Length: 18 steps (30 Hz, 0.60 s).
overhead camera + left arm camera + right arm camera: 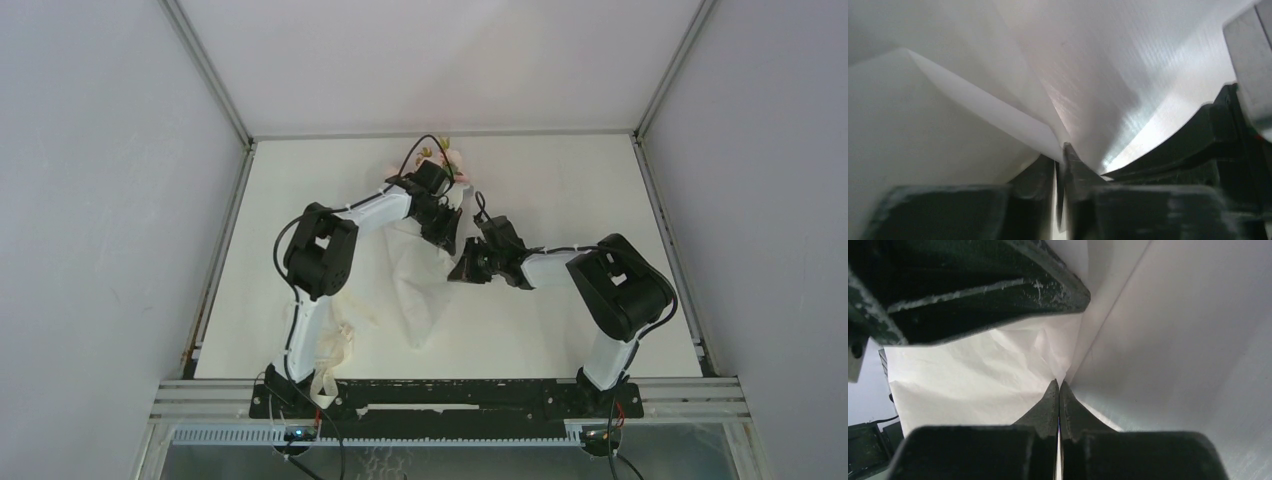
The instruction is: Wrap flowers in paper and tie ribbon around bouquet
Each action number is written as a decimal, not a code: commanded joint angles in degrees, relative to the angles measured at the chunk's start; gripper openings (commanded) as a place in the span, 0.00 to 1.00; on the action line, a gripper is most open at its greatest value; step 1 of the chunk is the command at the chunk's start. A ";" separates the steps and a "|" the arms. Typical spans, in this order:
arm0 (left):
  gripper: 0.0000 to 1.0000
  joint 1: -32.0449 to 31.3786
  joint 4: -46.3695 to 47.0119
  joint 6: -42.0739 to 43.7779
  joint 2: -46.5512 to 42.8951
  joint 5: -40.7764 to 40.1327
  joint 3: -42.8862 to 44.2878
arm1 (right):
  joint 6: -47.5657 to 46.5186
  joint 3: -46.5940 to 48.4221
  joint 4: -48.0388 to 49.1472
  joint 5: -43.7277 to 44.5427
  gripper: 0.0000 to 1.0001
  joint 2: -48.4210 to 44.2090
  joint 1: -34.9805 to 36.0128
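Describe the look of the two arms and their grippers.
Both arms match: the left arm and right arm have white links, bulky black joints and thin black cables. The left gripper and right gripper each have two dark, tapering, scuffed fingers.

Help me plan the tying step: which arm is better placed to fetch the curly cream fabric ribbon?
Left, likely: the narrow cream ribbon lies beside its base; the right gripper must cross the off-white paper cone.

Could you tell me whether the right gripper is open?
No, the right gripper is closed tight on a fold of the paper.
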 commanded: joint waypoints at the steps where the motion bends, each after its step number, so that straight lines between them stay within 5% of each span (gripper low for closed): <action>1: 0.29 -0.07 -2.23 3.46 -6.04 -0.72 3.98 | 0.87 -0.49 2.32 1.54 0.00 -0.99 -0.77; 4: 0.71 -0.04 -7.08 7.57 -11.16 -0.32 6.76 | 1.69 -1.22 3.03 1.63 0.00 -0.70 -1.14; 7: 0.81 -0.08 -11.10 12.77 -18.62 1.01 5.52 | 2.76 -1.65 4.33 1.09 0.00 -0.27 -1.11; 10: 0.78 -0.11 -10.30 17.49 -27.71 1.93 -3.21 | 4.08 -2.55 5.94 0.87 0.00 -0.24 -1.10; 14: 0.50 -2.26 -6.23 22.40 -34.48 -5.00 -17.86 | 5.55 -3.20 7.74 0.17 0.00 0.08 -1.16; 18: 0.44 -6.95 -1.80 26.23 -35.18 -14.35 -27.16 | 6.66 -3.40 8.46 0.22 0.00 0.29 -0.92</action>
